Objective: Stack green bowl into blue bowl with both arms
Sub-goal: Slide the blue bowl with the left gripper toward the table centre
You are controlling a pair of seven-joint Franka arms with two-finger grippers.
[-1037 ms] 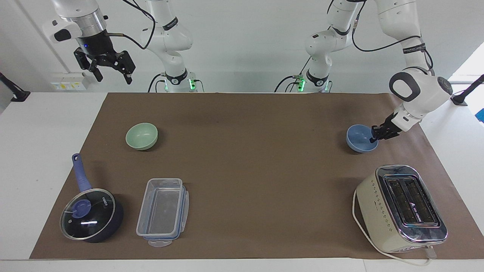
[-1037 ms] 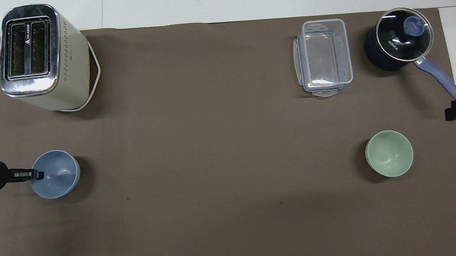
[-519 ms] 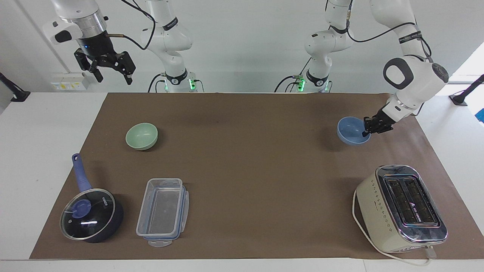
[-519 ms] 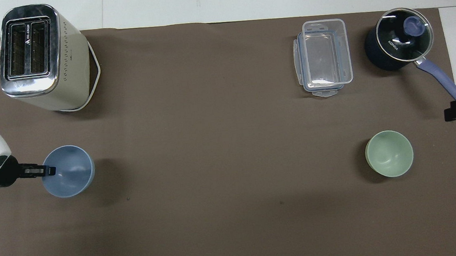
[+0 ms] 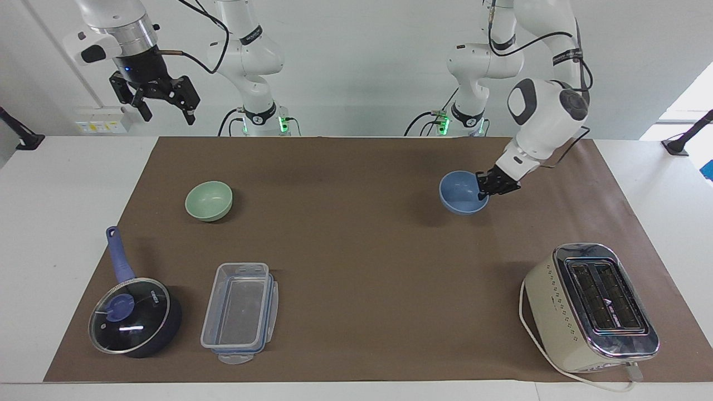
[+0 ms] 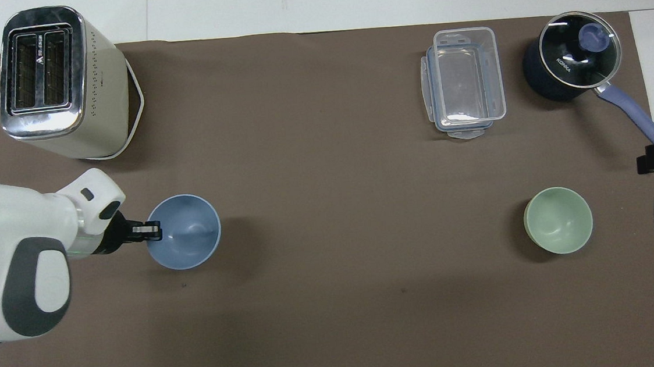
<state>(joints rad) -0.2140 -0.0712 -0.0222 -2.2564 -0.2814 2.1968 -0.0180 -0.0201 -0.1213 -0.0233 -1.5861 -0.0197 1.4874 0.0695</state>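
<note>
Two bowls mouth-up | left claw [image 5: 483,195] pinches blue bowl [image 5: 459,195] rim | right claw [image 5: 164,111] spread, waiting

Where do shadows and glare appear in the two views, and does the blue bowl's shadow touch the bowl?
Facing view: the blue bowl, pinched at its rim by the left gripper, casts a soft shadow apart from it; glare on the saucepan lid. Overhead view: the green bowl keeps its shadow close; bright streaks on the toaster.
</note>
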